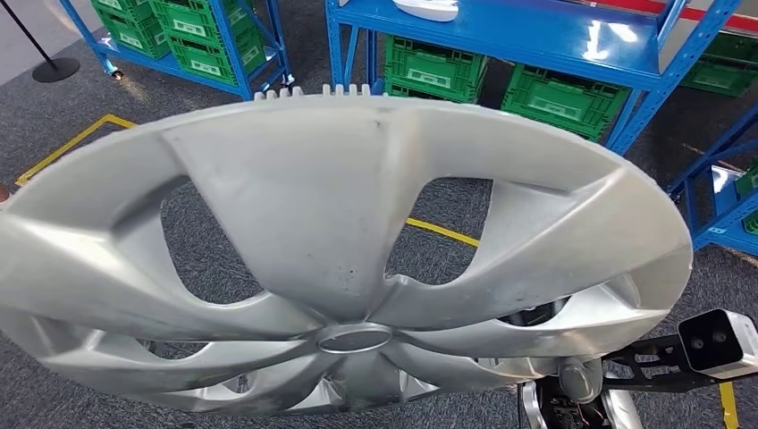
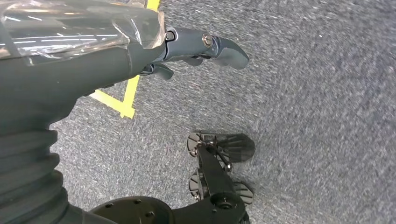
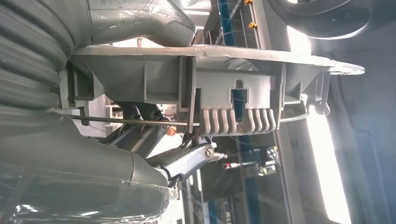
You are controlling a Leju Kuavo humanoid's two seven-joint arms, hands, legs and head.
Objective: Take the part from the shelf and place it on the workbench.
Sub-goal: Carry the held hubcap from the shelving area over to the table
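A large silver wheel cover (image 1: 340,223) with several spokes and cut-outs is held up close in front of me in the head view, its face tilted toward the camera. In the right wrist view my right hand (image 3: 116,158) grips its rim (image 3: 224,88), with the thumb (image 3: 140,21) on one face and the darker fingers (image 3: 184,158) on the clip side. The right forearm and its white wrist camera (image 1: 715,340) show under the cover's right edge. My left hand (image 2: 140,51) hangs over grey carpet, fingers apart and holding nothing.
Beyond the cover stand blue racks (image 1: 536,36) with green crates (image 1: 563,98) on the lower level and a white part (image 1: 427,9) on a shelf. Another blue rack of green crates (image 1: 206,40) stands far left. Yellow tape (image 1: 63,147) marks the grey carpet near a black post base (image 1: 54,67).
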